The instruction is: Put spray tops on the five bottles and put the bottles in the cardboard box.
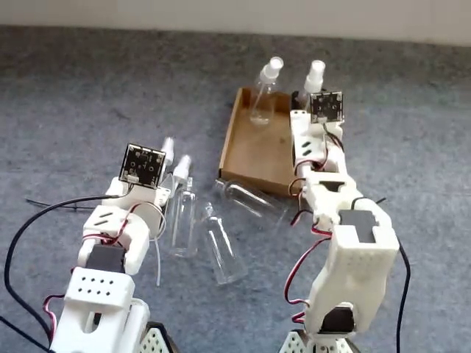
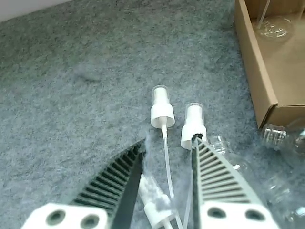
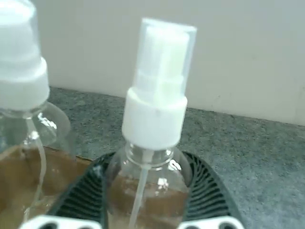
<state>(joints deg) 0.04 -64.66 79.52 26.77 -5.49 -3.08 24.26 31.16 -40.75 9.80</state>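
Two clear bottles with white spray tops stand upright at the far end of the cardboard box (image 1: 254, 158). One bottle (image 1: 265, 92) stands free. The other bottle (image 1: 313, 78) (image 3: 153, 143) is between the fingers of my right gripper (image 3: 145, 164), which is shut on its shoulder. Three uncapped bottles lie on the carpet: one (image 1: 184, 217) by the left arm, one (image 1: 222, 248) in the middle, one (image 1: 254, 198) at the box's near wall. My left gripper (image 2: 167, 141) hangs open just over loose spray tops (image 2: 162, 112) (image 2: 194, 126); a third top (image 2: 155, 207) lies under it.
The grey carpet (image 1: 88, 95) covers the whole table. The box's near corner (image 2: 269, 109) stands close to the left gripper, with an open bottle mouth (image 2: 274, 136) beside it. A black cable (image 1: 44, 206) loops left of the left arm.
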